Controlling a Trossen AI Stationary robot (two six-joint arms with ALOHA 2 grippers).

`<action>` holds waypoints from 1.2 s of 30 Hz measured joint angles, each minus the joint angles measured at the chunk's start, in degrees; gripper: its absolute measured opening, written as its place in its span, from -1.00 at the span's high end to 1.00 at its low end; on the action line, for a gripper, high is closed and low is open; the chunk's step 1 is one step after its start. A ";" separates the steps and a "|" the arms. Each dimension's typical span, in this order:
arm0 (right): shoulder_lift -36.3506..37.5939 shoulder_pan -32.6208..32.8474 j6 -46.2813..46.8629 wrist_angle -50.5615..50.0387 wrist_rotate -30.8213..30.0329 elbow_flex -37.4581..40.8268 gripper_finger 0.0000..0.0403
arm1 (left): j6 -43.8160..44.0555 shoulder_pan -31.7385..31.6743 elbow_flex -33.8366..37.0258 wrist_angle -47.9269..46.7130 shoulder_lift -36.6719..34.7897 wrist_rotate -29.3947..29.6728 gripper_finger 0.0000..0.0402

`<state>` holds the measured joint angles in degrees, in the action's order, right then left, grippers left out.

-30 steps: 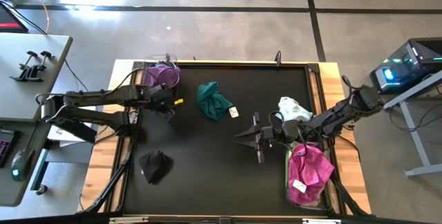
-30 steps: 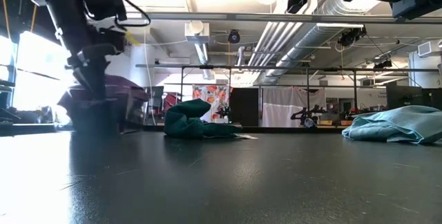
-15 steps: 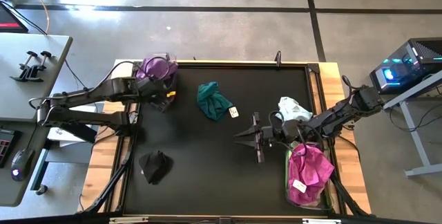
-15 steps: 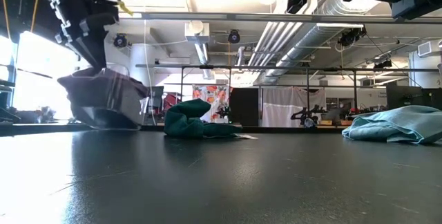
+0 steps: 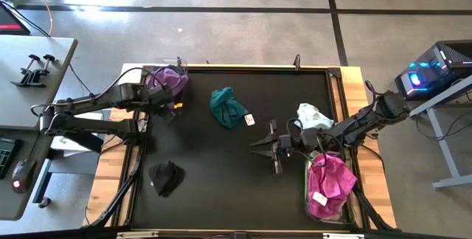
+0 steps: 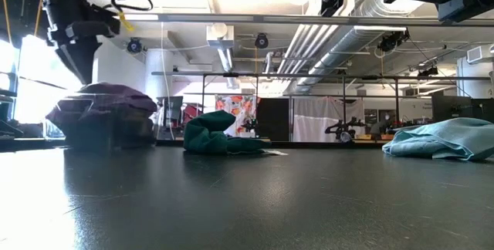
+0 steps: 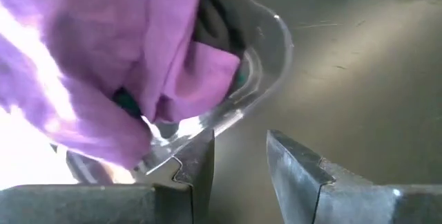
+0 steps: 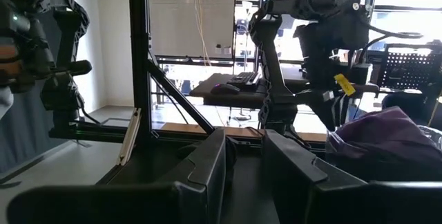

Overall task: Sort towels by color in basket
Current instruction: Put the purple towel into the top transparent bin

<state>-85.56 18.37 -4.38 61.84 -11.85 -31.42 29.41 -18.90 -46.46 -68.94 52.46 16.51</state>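
Note:
At the table's far left a clear basket (image 5: 181,68) holds a purple towel (image 5: 169,78), seen close in the left wrist view as purple towel (image 7: 124,51) behind the basket's rim (image 7: 273,51). My left gripper (image 5: 165,109) hangs open and empty above the table beside that basket, pointing steeply down (image 7: 240,144). A teal towel (image 5: 227,107), a black towel (image 5: 166,177) and a mint towel (image 5: 313,115) lie loose on the black mat. A magenta towel (image 5: 329,183) fills a second clear basket (image 5: 307,197) at the near right. My right gripper (image 5: 257,146) hovers level mid-table, slightly open, empty (image 8: 243,144).
The mat is framed by a black metal frame (image 5: 112,172). A small white tag (image 5: 249,119) lies beside the teal towel. Bare mat stretches across the middle and near side (image 5: 236,187). A desk with a mouse (image 5: 18,185) stands left of the table.
My left gripper has risen from the mat in front of the purple towel's basket and drawn back a little toward the table's left edge, tipping more steeply down. The basket tipped for a moment and stands level again. My right arm kept still.

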 joint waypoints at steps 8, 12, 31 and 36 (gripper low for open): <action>0.00 0.00 -0.09 0.00 0.00 0.00 0.53 | -1.80 -0.28 0.02 14.35 0.10 15.99 0.39; 0.00 -0.01 0.37 -0.57 0.01 -0.01 0.53 | -6.64 -3.02 0.02 21.85 0.42 18.87 0.39; 0.00 -0.02 0.98 -2.50 -0.01 0.00 0.53 | -15.13 -32.79 11.61 40.70 10.57 -1.23 0.39; 0.00 -0.02 0.98 -2.50 -0.01 0.00 0.53 | -15.15 -35.10 11.61 41.77 14.05 -5.43 0.39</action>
<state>-85.56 18.35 -3.40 59.35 -11.86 -31.42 14.26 -54.00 -34.85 -27.17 66.50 11.08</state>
